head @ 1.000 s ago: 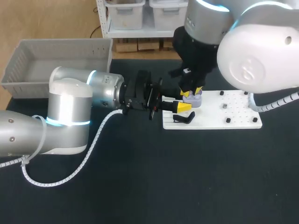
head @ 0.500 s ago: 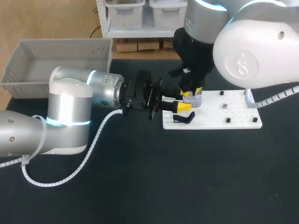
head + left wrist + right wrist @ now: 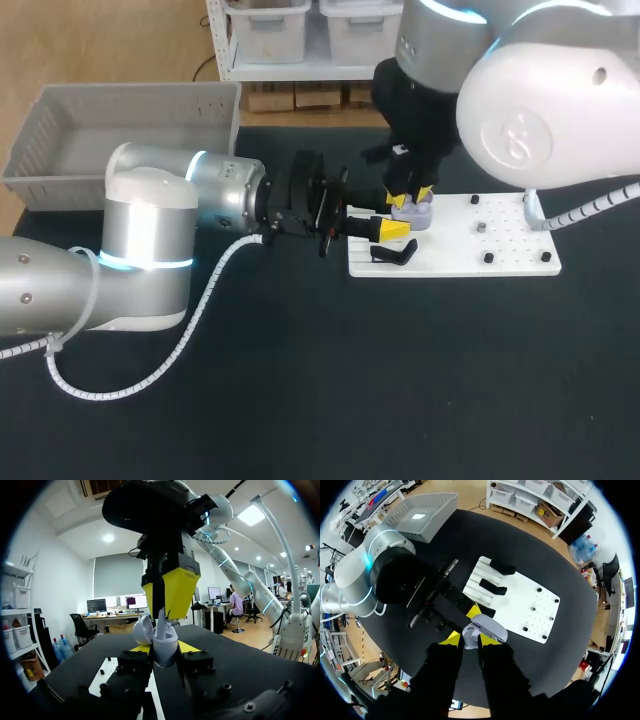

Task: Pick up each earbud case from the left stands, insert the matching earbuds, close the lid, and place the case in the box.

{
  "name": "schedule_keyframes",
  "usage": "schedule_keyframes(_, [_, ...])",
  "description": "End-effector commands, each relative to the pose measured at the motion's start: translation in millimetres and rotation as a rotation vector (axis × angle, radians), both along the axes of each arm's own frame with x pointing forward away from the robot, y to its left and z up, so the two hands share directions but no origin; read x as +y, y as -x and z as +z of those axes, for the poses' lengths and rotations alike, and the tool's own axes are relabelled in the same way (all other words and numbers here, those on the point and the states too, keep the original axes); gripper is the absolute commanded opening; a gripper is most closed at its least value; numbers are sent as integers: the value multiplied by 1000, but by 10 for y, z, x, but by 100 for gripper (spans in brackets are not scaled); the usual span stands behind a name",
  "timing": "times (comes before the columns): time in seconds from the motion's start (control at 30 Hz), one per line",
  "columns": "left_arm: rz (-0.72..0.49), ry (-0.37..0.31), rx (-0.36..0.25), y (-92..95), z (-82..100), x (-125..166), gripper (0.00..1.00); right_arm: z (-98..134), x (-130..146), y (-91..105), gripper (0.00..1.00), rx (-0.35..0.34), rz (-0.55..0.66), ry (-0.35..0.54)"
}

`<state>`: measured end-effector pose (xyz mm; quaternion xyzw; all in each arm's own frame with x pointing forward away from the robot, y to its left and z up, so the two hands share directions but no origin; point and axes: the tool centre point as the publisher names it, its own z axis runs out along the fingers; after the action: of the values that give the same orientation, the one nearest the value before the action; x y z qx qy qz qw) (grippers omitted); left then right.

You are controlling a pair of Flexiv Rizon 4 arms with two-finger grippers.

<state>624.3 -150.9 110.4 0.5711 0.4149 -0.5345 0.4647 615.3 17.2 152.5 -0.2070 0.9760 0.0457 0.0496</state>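
Note:
In the head view my left gripper (image 3: 400,223) reaches in from the left and is shut on a pale lavender earbud case (image 3: 416,212), held just above the left end of the white stand board (image 3: 500,240). The left wrist view shows the case (image 3: 164,642) with its lid open between the yellow tips. My right gripper (image 3: 411,193) hangs straight above the case, shut on a white earbud (image 3: 162,624) whose lower end sits at the case's opening. From the right wrist, the case (image 3: 485,626) lies just beyond my right gripper (image 3: 470,639).
A grey box (image 3: 120,130) stands at the back left of the dark table. The white board carries black stands (image 3: 395,254) near its left end and small black pegs (image 3: 488,257) to the right. In the right wrist view the nearest black stand is partly behind my left gripper's finger.

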Motion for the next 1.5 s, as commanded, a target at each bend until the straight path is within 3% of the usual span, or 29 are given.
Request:
schedule_keyframes(0.03, [3,-2,-1,9,2,3,0,-18,13,-10,0,4,1,1])
schedule_keyframes(0.37, [3,-2,-1,9,2,3,0,-38,16,-3,0,15,7,8])
schedule_keyframes(0.4, [3,-2,-1,9,2,3,0,-38,16,-1,7,15,7,8])
schedule_keyframes(0.5, [3,-2,-1,9,2,3,0,-4,12,24,58,16,5,3])
schedule_keyframes(0.53, [3,-2,-1,9,2,3,0,18,10,36,96,19,5,-2])
schedule_keyframes(0.57, [3,-2,-1,9,2,3,0,43,9,51,100,22,6,-6])
schedule_keyframes(0.83, [3,-2,-1,9,2,3,0,410,-31,121,100,63,-9,-136])
schedule_keyframes(1.0, [3,-2,-1,9,2,3,0,494,-106,-129,100,-46,-212,-216])
schedule_keyframes(1.23, [3,-2,-1,9,2,3,0,324,-246,-469,100,-68,-403,-234])
schedule_keyframes(1.5, [3,-2,-1,9,2,3,0,87,-437,-559,100,-54,-474,-212])
